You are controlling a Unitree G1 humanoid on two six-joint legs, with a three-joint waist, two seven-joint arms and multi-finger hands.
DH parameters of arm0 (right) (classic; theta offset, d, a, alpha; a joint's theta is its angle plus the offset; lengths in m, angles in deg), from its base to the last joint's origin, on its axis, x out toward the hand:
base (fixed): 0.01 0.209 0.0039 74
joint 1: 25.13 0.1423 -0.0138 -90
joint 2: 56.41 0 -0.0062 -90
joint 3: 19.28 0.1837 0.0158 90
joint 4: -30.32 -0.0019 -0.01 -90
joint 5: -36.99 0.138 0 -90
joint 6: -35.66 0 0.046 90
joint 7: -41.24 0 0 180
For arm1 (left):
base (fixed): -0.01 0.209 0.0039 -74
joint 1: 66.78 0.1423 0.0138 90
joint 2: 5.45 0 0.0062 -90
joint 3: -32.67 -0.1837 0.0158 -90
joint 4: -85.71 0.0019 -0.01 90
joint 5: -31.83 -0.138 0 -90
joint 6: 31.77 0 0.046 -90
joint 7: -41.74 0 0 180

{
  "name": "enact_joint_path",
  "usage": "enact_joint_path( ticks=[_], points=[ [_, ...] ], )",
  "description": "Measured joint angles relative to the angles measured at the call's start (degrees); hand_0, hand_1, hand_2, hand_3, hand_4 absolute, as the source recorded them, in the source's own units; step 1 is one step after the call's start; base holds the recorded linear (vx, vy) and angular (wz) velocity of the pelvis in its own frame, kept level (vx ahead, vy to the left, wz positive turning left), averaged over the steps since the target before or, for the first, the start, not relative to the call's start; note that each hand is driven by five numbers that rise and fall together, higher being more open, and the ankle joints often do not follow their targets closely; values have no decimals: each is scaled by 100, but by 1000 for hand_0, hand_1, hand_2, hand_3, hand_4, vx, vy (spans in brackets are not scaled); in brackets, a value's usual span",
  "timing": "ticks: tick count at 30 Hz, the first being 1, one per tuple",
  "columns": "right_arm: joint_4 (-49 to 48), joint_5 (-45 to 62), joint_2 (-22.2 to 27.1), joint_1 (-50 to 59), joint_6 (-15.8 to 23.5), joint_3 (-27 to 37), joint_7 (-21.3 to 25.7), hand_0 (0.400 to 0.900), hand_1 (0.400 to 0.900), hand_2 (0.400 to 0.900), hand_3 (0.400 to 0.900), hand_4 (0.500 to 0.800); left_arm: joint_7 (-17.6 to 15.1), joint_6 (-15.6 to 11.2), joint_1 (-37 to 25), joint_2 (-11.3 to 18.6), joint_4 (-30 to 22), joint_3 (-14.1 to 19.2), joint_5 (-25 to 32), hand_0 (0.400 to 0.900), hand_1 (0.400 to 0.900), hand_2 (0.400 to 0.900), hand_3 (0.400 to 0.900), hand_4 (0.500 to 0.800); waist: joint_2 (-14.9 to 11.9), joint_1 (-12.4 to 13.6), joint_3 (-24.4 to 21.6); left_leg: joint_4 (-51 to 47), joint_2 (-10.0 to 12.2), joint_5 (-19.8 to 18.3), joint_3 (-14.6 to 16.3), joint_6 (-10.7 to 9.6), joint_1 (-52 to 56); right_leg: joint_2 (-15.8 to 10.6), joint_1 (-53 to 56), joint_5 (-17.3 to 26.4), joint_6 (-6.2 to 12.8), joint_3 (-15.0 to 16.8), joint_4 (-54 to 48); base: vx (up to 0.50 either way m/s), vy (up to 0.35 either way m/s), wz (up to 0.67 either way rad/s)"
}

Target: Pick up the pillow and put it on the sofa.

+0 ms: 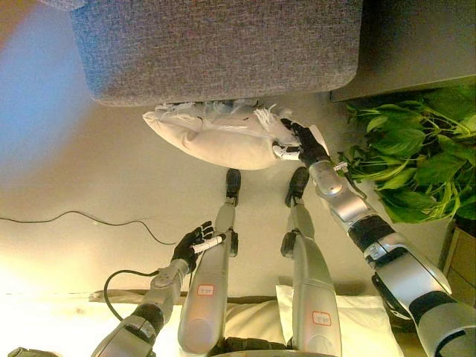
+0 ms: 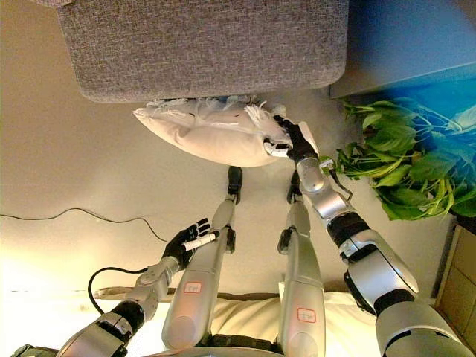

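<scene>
A cream pillow (image 1: 216, 134) with fringed edges lies on the floor against the front of the grey sofa (image 1: 216, 44). My right hand (image 1: 296, 141) rests on the pillow's right end, fingers spread at its fringed edge; it also shows in the right eye view (image 2: 290, 140). My left hand (image 1: 195, 244) is open and empty, low at the left, well away from the pillow. The pillow's far side is partly hidden under the sofa's edge.
A green leafy plant (image 1: 416, 163) stands at the right, close to my right arm. A grey panel (image 1: 416, 44) lies behind it. A thin dark cable (image 1: 82, 216) runs across the floor at the left. A white cushion (image 1: 357, 312) lies at the bottom.
</scene>
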Motion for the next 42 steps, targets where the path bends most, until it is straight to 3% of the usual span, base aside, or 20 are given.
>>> enact_joint_path(
  ticks=[17,27,33,37,42],
  points=[
    [21,-89,11,-181,-82,-214,-114,400,400,400,400,500,45,14,119,-37,-8,20,-10,900,900,900,900,800,-2,123,-1,1,2,43,-1,-13,325,-3,286,-13,19,6,74,-16,-9,-2],
    [14,-736,58,-535,-136,-460,-480,400,400,400,400,500,79,312,313,-38,42,164,-20,900,900,900,900,800,-53,84,5,-279,27,34,4,-24,1612,33,1533,-31,40,-12,-111,-14,-44,-5],
    [-749,-1325,261,-958,-336,-516,-847,400,400,400,400,500,258,522,656,77,138,775,-254,900,900,900,900,800,-343,40,-38,-607,122,-5,12,-72,2841,143,2796,-46,51,-61,-531,117,-91,-4],
    [-1553,-1501,700,-1064,-472,-416,-1205,400,400,400,400,500,353,649,908,234,266,1207,-464,900,900,900,900,800,-613,46,-165,-721,195,-48,93,-114,3235,231,3170,-46,48,-30,-681,196,-85,-7],
    [-2524,-1568,1284,-1258,-871,-361,-1877,400,400,400,400,500,335,960,1327,235,345,1639,-725,900,900,900,900,800,-718,47,-410,-761,276,-243,158,-171,3924,330,3844,-159,-9,32,-763,216,-35,-6]
  ],
)
